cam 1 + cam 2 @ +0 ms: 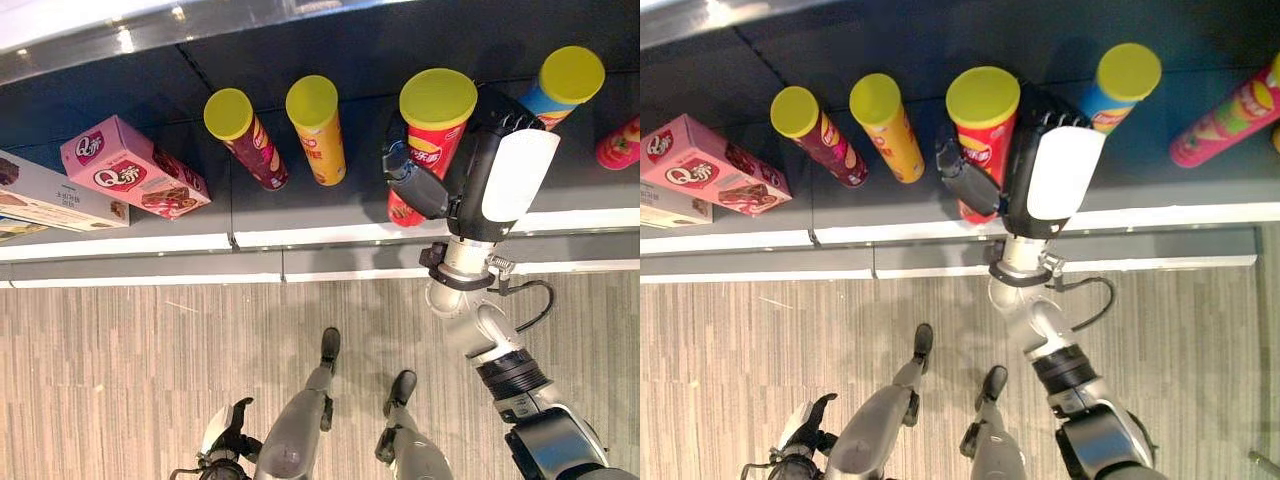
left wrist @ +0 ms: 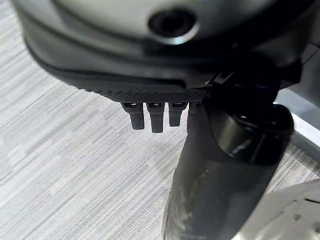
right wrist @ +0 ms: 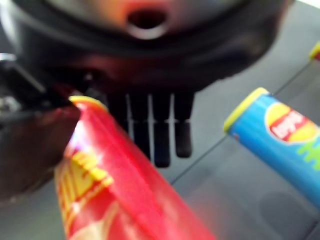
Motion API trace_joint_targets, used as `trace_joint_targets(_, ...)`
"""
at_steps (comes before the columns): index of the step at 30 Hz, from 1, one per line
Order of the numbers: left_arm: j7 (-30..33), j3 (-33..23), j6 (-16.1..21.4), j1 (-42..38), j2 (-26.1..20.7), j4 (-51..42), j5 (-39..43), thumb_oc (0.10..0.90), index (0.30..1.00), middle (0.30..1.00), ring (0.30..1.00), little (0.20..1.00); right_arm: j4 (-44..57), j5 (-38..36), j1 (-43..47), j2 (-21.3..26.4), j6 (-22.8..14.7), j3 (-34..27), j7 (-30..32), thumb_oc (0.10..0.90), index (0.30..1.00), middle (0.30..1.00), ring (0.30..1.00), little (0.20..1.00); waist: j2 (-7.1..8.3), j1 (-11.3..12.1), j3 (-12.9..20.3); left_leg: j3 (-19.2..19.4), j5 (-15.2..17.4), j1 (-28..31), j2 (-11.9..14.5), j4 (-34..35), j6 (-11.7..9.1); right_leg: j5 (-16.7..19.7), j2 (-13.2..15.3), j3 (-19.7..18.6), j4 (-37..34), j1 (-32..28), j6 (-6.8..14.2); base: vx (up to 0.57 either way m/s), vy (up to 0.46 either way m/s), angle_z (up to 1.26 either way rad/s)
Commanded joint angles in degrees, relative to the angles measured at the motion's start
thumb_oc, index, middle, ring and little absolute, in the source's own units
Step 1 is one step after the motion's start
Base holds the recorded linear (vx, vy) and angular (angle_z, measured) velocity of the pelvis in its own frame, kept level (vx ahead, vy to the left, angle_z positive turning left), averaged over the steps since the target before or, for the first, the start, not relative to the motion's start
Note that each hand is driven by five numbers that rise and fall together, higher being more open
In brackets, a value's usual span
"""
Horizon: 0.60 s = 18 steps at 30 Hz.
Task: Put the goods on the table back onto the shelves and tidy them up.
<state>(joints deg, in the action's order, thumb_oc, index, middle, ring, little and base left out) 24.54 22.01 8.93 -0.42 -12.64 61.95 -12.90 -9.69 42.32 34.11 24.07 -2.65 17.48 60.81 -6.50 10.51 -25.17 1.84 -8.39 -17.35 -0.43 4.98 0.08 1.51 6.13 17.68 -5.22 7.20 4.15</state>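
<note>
The right hand (image 1: 490, 170) has its thumb and fingers (image 3: 162, 135) clamped on the red can (image 1: 432, 130), upright just above the shelf (image 1: 330, 215) between the orange can (image 1: 318, 128) and blue can (image 1: 562, 85). The left hand (image 1: 222, 435) hangs low, fingers (image 2: 150, 115) relaxed.

- Overhead light glares off the shelf's back edge (image 1: 120, 40) along the top left of my head views.
- The dark shelf deck reads dim; the floor (image 1: 150, 370) is evenly bright.
- My right wrist view blurs the red can (image 3: 115, 185) up close.
</note>
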Motion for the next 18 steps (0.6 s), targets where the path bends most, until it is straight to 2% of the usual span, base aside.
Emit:
trace_joint_targets(1, 2.38, 3.62, 0.10, -0.49, 0.41, 4.73, -1.65, 0.800, 0.900, 0.900, 0.900, 0.900, 8.53, 3.31, 6.75, 1.70, -4.12, -1.15, 5.62, 0.400, 0.300, 0.300, 0.300, 0.300, -1.27, 1.69, 3.77, 1.46, 4.32, -1.03, 4.48, -2.20, -4.44, 2.47, 4.18, -1.34, 0.74, 4.50, 3.32, 0.00, 0.000, 0.00)
trace_joint_targets(8, 2.63, 4.67, 1.09, -0.42, -0.23, 3.21, -2.63, 0.800, 0.900, 0.900, 0.900, 0.900, 7.45, 1.73, 8.31, 1.08, -7.24, -1.24, 5.34, 0.400, 0.300, 0.300, 0.300, 0.300, -2.28, 2.58, 3.47, 1.17, 4.65, -2.96, 3.81, -3.22, -4.22, 2.69, 4.57, -1.44, 0.67, 5.67, 3.55, 0.00, 0.000, 0.00)
trace_joint_targets(18, 3.72, 5.93, 2.34, -1.12, -1.45, 0.27, -3.84, 0.800, 0.900, 0.900, 0.900, 0.900, 5.58, 2.04, 10.32, 3.23, -8.01, -1.79, 5.39, 0.400, 0.300, 0.300, 0.300, 0.300, -3.34, 3.40, 2.90, 0.63, 5.24, -5.62, 2.65, -4.61, -3.91, 3.04, 5.24, -1.28, 0.67, 7.37, 3.87, 0.01, -0.002, 0.04)
